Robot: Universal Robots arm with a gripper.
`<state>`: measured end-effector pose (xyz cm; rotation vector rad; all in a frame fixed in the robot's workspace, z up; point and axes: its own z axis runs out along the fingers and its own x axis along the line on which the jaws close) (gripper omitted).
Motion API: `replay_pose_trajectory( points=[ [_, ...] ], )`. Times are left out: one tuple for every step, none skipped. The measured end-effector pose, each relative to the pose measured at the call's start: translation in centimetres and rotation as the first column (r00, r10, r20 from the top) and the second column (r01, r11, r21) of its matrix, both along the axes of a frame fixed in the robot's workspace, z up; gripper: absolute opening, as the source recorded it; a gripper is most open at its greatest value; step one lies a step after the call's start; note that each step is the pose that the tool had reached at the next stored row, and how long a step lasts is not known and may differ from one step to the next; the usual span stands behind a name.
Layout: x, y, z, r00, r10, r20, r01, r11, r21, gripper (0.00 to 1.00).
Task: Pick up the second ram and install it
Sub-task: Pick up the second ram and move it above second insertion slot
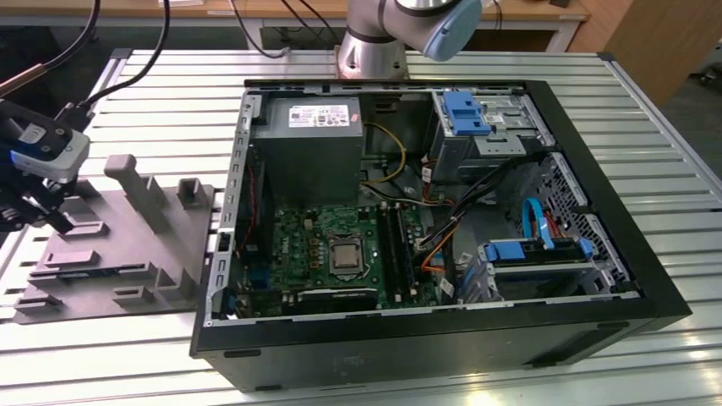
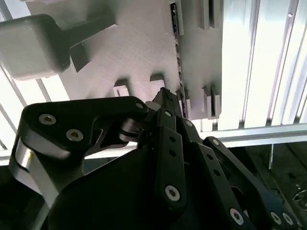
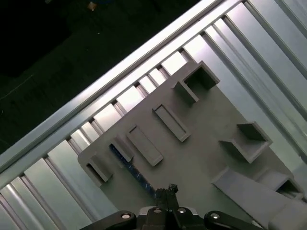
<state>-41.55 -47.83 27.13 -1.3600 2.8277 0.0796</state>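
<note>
Gripper (image 1: pixel 40 220) sits at the exterior view's left, over the grey fixture tray (image 1: pixel 124 254) on the slatted metal table (image 1: pixel 631 101), well apart from the open PC case (image 1: pixel 451 342).

The second ram (image 3: pixel 128 166) is in the tray, not in the case. It stands on edge in a narrow slot of the tray (image 3: pixel 201 158), seen as a thin blue strip in the first wrist view. In the second wrist view it shows as a dark line (image 2: pixel 174 21) along the tray (image 2: pixel 134 48).

In both wrist views the gripper tip (image 3: pixel 168 190) (image 2: pixel 165 98) is at 1 end of the strip, right at or over it. There is no contact. Gripper opening: fully shut, and it does not have hold of the ram.

Inside the case the motherboard (image 1: pixel 304 245) lies flat. Its long black slots (image 1: pixel 395 241) run beside the CPU socket (image 1: pixel 344 254).
</note>
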Motion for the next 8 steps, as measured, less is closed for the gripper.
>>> replay_pose_trajectory(
  points=[
    [0.00, 0.00, -0.05, 0.9998, 0.018, -0.0001, -0.018, 0.9998, -0.0001, 0.11],
    [0.00, 0.00, -0.10, 0.9994, 0.036, 0.0000, -0.036, 0.9994, -0.0001, 0.11],
    [0.00, 0.00, -0.15, 0.9986, 0.054, 0.0000, -0.054, 0.9986, -0.0001, 0.11],
    [0.00, 0.00, -0.20, 0.9974, 0.072, 0.0000, -0.072, 0.9974, -0.0001, 0.11],
    [0.00, 0.00, -0.26, 0.9958, 0.091, 0.0000, -0.091, 0.9958, -0.0001, 0.11],
    [0.00, 0.00, -0.31, 0.9940, 0.109, 0.0000, -0.109, 0.9940, 0.0000, 0.11],
    [0.00, 0.00, -0.37, 0.9919, 0.127, 0.0001, -0.127, 0.9919, 0.0000, 0.11],
    [0.00, 0.00, -0.42, 0.9895, 0.144, 0.0000, -0.144, 0.9895, 0.0000, 0.11]
  ],
)
